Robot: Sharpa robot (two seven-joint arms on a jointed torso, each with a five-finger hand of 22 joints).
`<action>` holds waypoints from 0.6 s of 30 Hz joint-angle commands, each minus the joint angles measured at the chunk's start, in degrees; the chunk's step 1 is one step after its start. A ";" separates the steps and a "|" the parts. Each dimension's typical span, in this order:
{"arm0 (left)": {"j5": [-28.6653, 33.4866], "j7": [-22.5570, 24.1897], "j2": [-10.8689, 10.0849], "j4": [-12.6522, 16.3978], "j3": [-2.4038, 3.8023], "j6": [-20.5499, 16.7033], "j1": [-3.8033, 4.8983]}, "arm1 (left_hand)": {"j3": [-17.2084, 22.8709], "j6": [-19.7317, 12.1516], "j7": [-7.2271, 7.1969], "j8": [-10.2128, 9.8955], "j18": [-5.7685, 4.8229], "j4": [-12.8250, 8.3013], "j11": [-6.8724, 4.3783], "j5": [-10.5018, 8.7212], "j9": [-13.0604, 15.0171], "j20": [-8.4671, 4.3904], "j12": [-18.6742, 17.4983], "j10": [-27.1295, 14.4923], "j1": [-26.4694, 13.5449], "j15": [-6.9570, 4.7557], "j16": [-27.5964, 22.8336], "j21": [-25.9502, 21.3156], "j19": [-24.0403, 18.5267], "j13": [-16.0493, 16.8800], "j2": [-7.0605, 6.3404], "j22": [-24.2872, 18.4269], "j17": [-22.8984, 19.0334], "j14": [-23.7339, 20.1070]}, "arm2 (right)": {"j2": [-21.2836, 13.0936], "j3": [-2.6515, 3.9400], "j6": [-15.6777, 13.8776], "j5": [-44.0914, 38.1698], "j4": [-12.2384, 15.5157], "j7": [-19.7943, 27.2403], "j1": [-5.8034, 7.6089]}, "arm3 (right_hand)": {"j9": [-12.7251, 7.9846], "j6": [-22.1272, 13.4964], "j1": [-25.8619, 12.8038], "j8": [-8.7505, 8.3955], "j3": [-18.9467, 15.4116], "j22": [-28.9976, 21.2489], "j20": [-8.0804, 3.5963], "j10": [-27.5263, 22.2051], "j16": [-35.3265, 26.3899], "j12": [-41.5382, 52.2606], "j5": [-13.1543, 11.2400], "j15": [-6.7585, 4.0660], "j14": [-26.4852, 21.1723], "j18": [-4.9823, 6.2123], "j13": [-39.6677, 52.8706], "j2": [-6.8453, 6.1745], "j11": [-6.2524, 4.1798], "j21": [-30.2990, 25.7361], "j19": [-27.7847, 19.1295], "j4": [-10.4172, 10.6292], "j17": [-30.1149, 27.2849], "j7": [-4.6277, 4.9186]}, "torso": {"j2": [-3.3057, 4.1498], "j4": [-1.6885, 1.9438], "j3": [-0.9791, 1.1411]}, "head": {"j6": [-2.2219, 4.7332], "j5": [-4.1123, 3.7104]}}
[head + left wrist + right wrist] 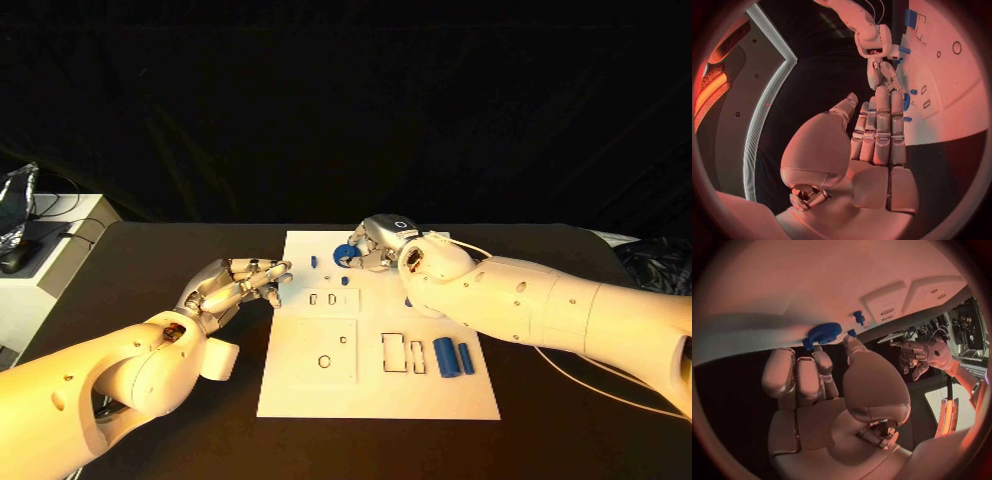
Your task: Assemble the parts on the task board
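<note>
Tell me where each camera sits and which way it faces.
Head view: on the robot's head, looking down at the board; both arms enter, left hand, right hand.
Left wrist view: behind the left hand, facing the board.
Right wrist view: behind the right hand, facing the blue gear.
Shared: gear, board.

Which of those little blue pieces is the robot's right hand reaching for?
The round blue gear-like part at the board's far edge, right at the right hand. The two blue cylinders lie side by side near the board's front, away from both hands.
</note>
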 commanded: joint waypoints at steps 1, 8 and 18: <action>-0.16 0.36 0.15 0.01 0.04 0.68 0.00 | -0.10 -0.20 0.06 -0.15 0.83 -0.32 0.03 0.00 0.02 -0.01 0.08 -0.48 -0.07 0.21 0.01 0.34 -0.24 0.04 0.37 -0.05 -0.05 -0.27 | -0.60 0.00 -0.30 1.86 0.40 0.94 -0.01 | 0.08 0.49 0.87 -0.03 0.24 8.11 -0.22 0.32 0.33 0.16 0.59 -0.21 0.32 0.27 0.14 1.92 -0.31 0.28 3.75 -2.60 0.03 -0.10 | -0.05 0.09 -0.03 | 0.07 -0.11; -0.16 0.46 0.16 -0.19 0.04 0.68 -0.01 | -0.10 -0.20 0.06 -0.15 0.83 -0.32 0.03 0.00 0.02 -0.01 0.08 -0.48 -0.07 0.21 0.01 0.34 -0.24 0.04 0.37 -0.05 -0.05 -0.27 | -3.94 0.07 -9.87 5.61 3.27 4.94 0.01 | 0.04 -0.11 3.17 -0.09 0.46 8.25 -0.26 0.64 0.54 0.53 -0.91 -0.15 0.38 0.13 0.43 1.92 -0.22 0.96 3.85 -8.01 0.26 0.20 | -0.06 -0.06 0.10 | 0.28 0.06; -0.16 0.54 0.14 -0.78 0.04 0.69 -0.12 | -0.10 -0.20 0.06 -0.15 0.83 -0.32 0.03 0.00 0.02 -0.01 0.08 -0.48 -0.07 0.21 0.01 0.34 -0.24 0.04 0.37 -0.05 -0.05 -0.27 | -14.52 0.77 -9.52 16.13 11.73 9.99 1.01 | 0.05 0.01 5.63 -0.06 0.99 8.13 -0.07 0.09 0.13 -0.16 -2.79 -0.05 0.20 0.27 0.00 0.37 -0.12 0.50 3.56 -10.54 -0.12 0.31 | -0.29 -0.94 0.49 | 0.87 -0.21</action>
